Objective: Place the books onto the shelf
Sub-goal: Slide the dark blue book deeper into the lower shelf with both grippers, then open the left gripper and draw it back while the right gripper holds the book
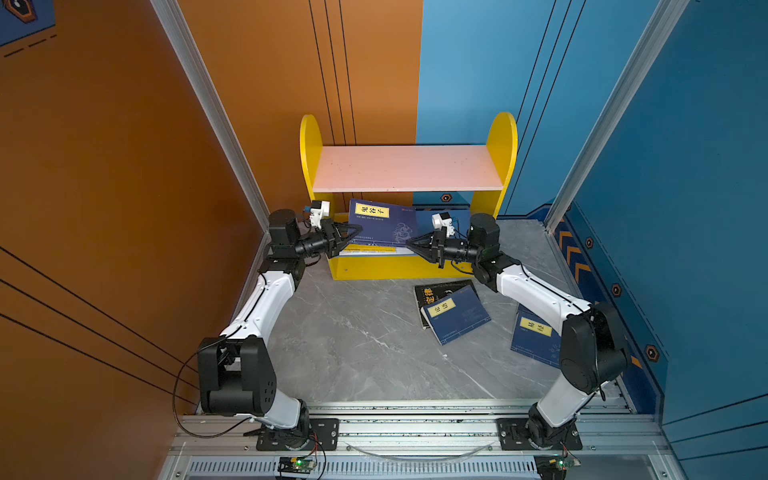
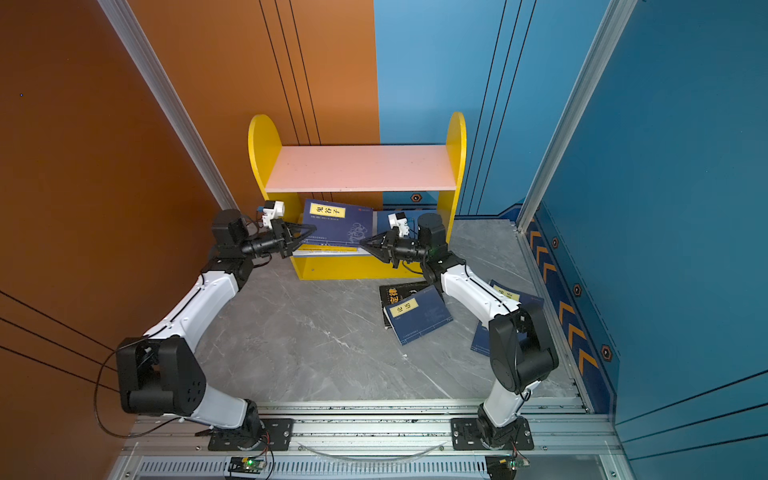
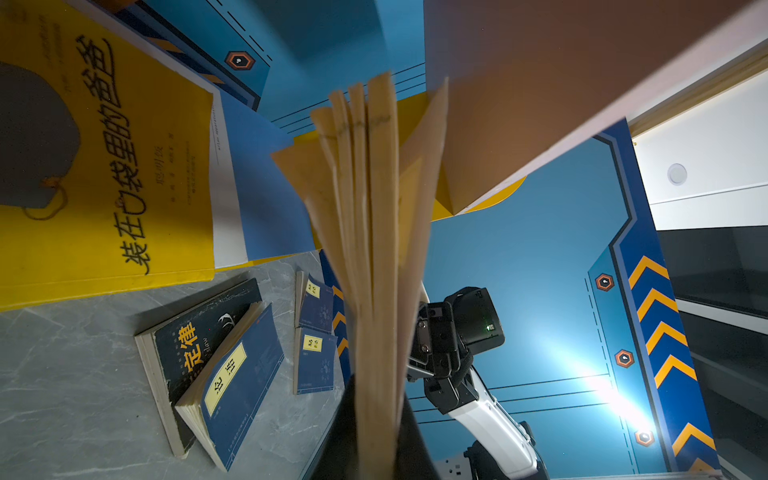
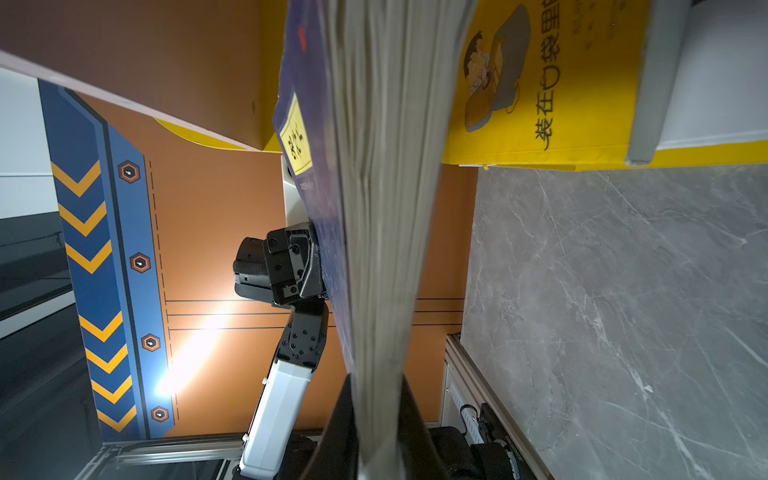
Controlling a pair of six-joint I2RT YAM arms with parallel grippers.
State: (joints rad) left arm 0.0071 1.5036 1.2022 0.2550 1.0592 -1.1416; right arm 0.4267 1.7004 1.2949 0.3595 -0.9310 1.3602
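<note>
In both top views I see the shelf [image 1: 309, 145] [image 2: 257, 145] at the back of the bench [image 1: 353, 345], against the wall. It has yellow round-topped sides, a bare pink upper board and a yellow base strip. A held navy book [image 1: 382, 226] [image 2: 332, 224] with a yellow label tilts in the lower tier, above a yellow book [image 1: 368, 249] lying flat there. My left end effector [image 1: 356, 231] is clamped on its left edge and my right end effector [image 1: 409, 245] on its right edge. On the bench before the shelf's right end, a black book [image 1: 432, 293] with orange characters lies under a second navy book [image 1: 459, 318]. A third navy book [image 1: 534, 336] lies near the right wall, partly behind my right arm. The bench's middle and left lie open.

From the left wrist, fanned page edges [image 3: 370, 249] run out from the closed left end effector [image 3: 378, 390], with the yellow cover [image 3: 104, 166] beside them.

From the right wrist, the right end effector [image 4: 376, 378] pinches the pages, just under the pink board's underside.
</note>
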